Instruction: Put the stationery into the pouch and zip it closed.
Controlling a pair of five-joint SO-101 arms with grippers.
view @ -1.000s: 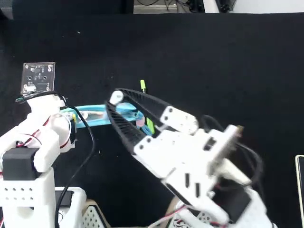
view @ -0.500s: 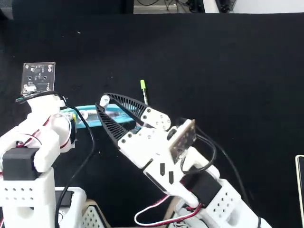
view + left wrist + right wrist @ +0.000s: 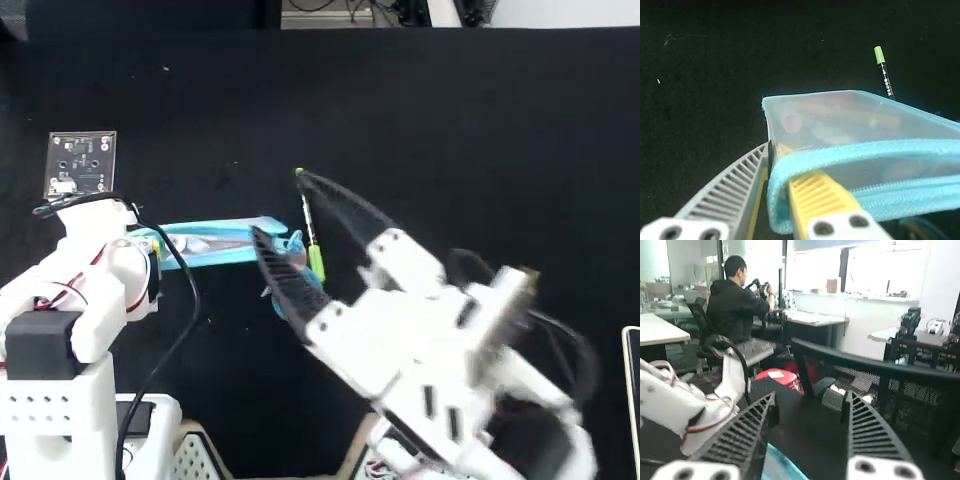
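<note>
Rightward the right jaws have swung since half a second ago, off the middle of the pouch to its right end. They stand spread wide, gripping nothing. Seen from above, the green pen lies between them. The left jaws are clenched on the pouch's left end, a yellow finger on one side and a grey finger on the other. Pale shapes show through the pouch's mesh. The pen rests on the black counter, just beside the pouch's right end. Far left — mounted on the left arm — sits a small circuit board.
</note>
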